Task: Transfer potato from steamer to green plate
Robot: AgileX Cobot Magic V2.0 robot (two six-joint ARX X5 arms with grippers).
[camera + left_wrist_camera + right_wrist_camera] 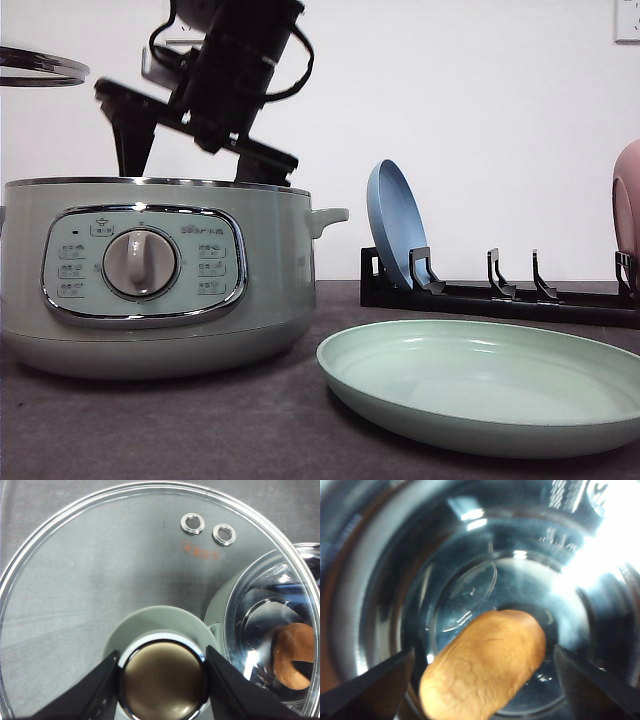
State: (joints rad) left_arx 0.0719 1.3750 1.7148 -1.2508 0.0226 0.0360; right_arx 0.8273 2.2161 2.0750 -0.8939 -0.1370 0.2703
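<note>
Potato (485, 662) is seen lying on the steamer's (150, 280) shiny floor, between the spread right fingers (367, 685), untouched. Lid knob (162, 680) is clamped by the left fingers (97, 687). Green plate (480, 425) sits lower right on the surface (150, 430).

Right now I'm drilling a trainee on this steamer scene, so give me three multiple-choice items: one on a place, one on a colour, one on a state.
1. Where is the potato?
A. on the green plate
B. inside the steamer
C. in the rack

2. What colour is the plate standing in the rack?
A. blue
B. yellow
C. white

3. What is the left hand doing?
A. hanging open
B. gripping the potato
C. shut on the lid knob

Answers:
1 B: the right wrist view shows it lying on the steamer's shiny floor, between the right hand's open fingers.
2 A: the blue plate stands upright in it.
3 C: its fingers clamp the lid knob of the glass lid, held off the pot.
</note>
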